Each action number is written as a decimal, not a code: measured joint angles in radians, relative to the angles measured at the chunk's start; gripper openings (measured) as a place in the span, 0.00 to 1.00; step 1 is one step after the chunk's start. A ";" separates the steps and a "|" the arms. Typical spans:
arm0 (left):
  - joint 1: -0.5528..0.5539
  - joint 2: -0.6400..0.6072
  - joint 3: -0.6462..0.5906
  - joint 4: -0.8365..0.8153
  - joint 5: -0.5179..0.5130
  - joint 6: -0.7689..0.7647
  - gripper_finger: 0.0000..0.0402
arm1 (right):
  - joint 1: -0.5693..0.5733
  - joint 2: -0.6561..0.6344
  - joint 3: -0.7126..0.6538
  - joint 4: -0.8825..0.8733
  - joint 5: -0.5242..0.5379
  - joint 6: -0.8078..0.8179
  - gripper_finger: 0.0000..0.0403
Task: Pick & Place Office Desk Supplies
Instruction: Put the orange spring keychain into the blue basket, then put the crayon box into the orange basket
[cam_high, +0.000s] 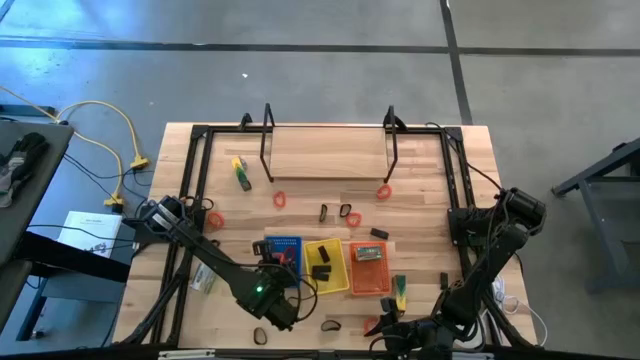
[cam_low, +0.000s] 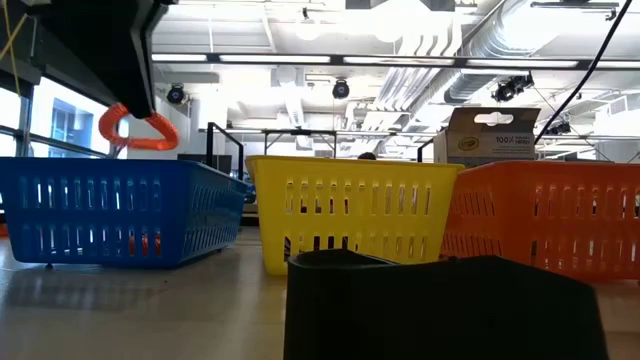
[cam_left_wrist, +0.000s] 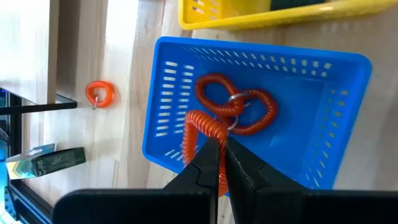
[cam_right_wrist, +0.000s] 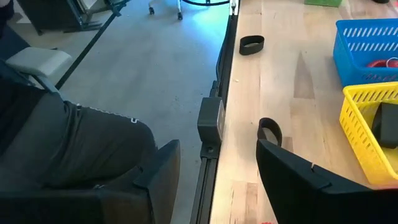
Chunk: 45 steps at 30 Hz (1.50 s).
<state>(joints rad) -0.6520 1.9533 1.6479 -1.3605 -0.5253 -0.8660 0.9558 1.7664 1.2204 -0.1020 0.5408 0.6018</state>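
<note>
my left gripper (cam_left_wrist: 219, 163) is pinched shut on a red coil (cam_left_wrist: 200, 132) hanging just over the blue tray (cam_left_wrist: 348, 81), where two more coils (cam_left_wrist: 239, 109) lie, while my right gripper (cam_right_wrist: 217, 162) waits spread at the table edge.

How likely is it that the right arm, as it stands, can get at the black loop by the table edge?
Probably yes: the right pincer is open and empty, the black loop lies just ahead, nothing between.

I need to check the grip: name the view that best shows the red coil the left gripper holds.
Left wrist view: the red coil hangs from the shut left gripper over the blue tray. The low view shows it dangling, tray below. High view: arm hides it. Right wrist view: absent.
</note>
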 joint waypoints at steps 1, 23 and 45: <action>0.002 0.000 -0.006 0.002 0.000 -0.004 0.01 | 0.000 0.000 0.000 0.000 0.000 0.000 0.49; -0.001 0.006 -0.016 0.040 -0.019 -0.026 0.24 | 0.000 0.000 0.000 -0.006 0.000 -0.003 0.49; -0.015 -0.132 0.003 -0.079 0.381 -0.321 0.27 | 0.000 0.000 0.000 -0.023 0.006 0.007 0.49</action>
<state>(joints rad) -0.6670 1.8210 1.6505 -1.4395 -0.1446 -1.1869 0.9554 1.7664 1.2205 -0.1249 0.5467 0.6086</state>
